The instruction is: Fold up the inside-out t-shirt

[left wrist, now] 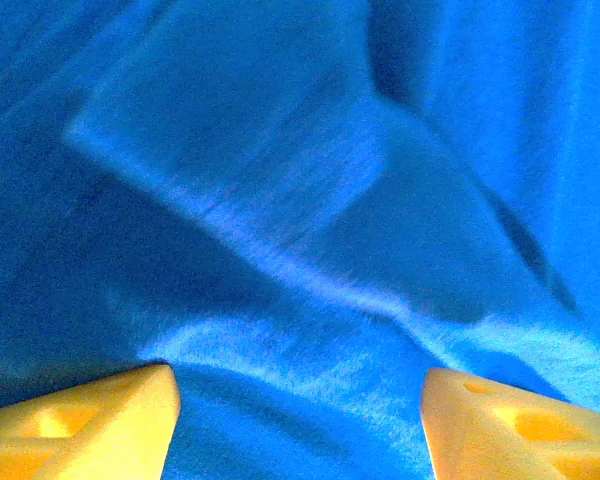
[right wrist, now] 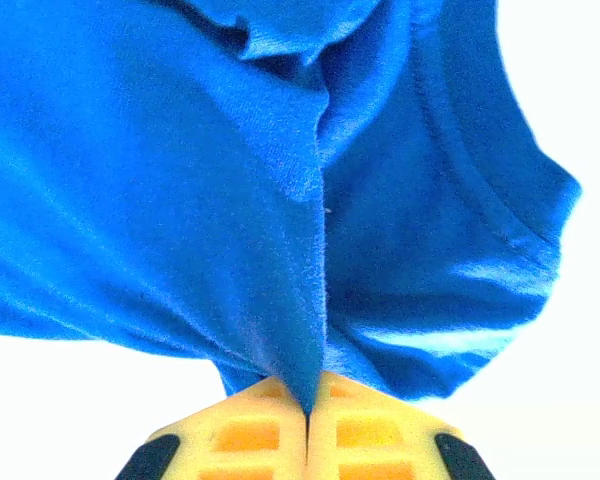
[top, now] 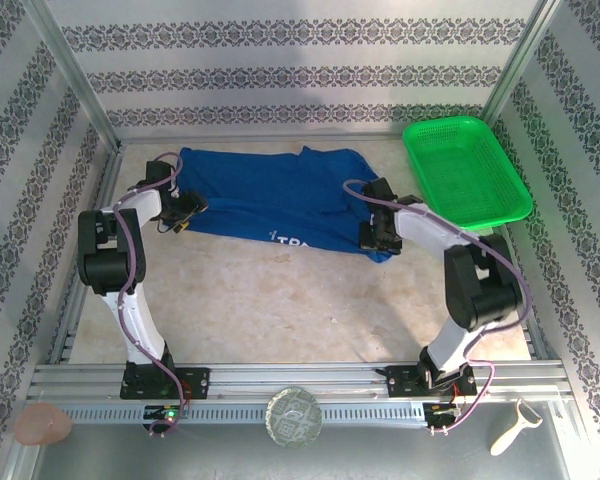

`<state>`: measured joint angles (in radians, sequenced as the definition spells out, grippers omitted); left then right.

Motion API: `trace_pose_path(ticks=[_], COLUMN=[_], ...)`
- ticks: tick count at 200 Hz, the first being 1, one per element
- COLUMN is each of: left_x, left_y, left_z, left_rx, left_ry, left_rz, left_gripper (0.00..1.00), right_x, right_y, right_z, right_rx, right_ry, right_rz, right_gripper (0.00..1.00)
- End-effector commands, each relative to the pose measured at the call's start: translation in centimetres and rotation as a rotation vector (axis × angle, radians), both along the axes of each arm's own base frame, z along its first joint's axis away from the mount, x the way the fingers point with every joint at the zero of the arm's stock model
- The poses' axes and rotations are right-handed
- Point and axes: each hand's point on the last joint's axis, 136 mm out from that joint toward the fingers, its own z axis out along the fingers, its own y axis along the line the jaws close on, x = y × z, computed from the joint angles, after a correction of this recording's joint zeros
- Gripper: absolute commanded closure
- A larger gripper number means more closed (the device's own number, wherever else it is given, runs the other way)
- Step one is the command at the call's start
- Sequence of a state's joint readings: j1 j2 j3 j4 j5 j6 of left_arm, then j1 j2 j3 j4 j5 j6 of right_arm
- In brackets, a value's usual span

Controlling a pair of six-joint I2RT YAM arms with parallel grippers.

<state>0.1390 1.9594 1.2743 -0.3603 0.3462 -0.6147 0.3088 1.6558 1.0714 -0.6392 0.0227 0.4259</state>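
Basket (top: 467, 170) lies just beside the t-shirt (top: 270, 200) pinched by the right end effector (right wrist: 308, 405); left end effector (left wrist: 298, 405) gapes wide.

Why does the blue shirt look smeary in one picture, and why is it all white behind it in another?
Left wrist view: the t-shirt is streaked with blur. Right wrist view: everything behind the cloth is washed out white. Top external view: even light, fairly sharp.

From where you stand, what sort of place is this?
Probably a robot test cell: two arms bolted to a metal rail, patterned panel walls boxing in the table, a t-shirt and green basket laid out.
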Motion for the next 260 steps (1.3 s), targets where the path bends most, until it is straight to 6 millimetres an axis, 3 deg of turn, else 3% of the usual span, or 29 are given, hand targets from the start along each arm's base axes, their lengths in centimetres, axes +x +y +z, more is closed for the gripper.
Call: trace_pose_path(ticks=[1,32,75,101,130,154,191,236,260], left_x=[-4.7,-9.4,-16.8,-19.1,-18.5,-16.8,-14.8,-14.9,-14.2], left_y=[0.8,0.2,-1.4,-1.8,-0.2,0.0,-0.2,1.2,1.3], left_z=[-1.9,-1.8,-1.9,0.4,5.6,7.7,5.9,3.4,2.2], left_rx=[0.026,0.024,-0.028,-0.028,0.094,0.106,0.078,0.152,0.141], left_ry=[0.125,0.142,0.127,0.050,-0.060,-0.073,-0.013,0.061,0.074], left_rz=[0.049,0.066,0.126,0.138,0.109,0.071,0.042,0.046,0.056], left_gripper=[0.34,0.34,0.33,0.32,0.22,0.22,0.22,0.22,0.31], right_x=[-3.5,-7.7,-11.9,-13.3,-13.6,-13.5,-13.4,-13.3,-13.3], right_y=[-0.2,-0.4,-1.1,-2.0,-2.6,-2.5,-2.6,-2.8,-2.9], right_z=[-0.1,-0.5,0.1,1.0,1.3,0.3,-0.8,-0.9,-1.0], right_rx=[0.073,0.141,0.177,0.187,0.180,0.155,0.144,0.132,0.124], right_ry=[0.051,0.073,0.064,0.013,-0.022,0.005,0.016,0.006,0.007], right_rz=[-0.076,-0.162,-0.240,-0.287,-0.299,-0.281,-0.284,-0.280,-0.275], right_gripper=[1.00,1.00,1.00,1.00,1.00,1.00,0.99,0.99,1.00])
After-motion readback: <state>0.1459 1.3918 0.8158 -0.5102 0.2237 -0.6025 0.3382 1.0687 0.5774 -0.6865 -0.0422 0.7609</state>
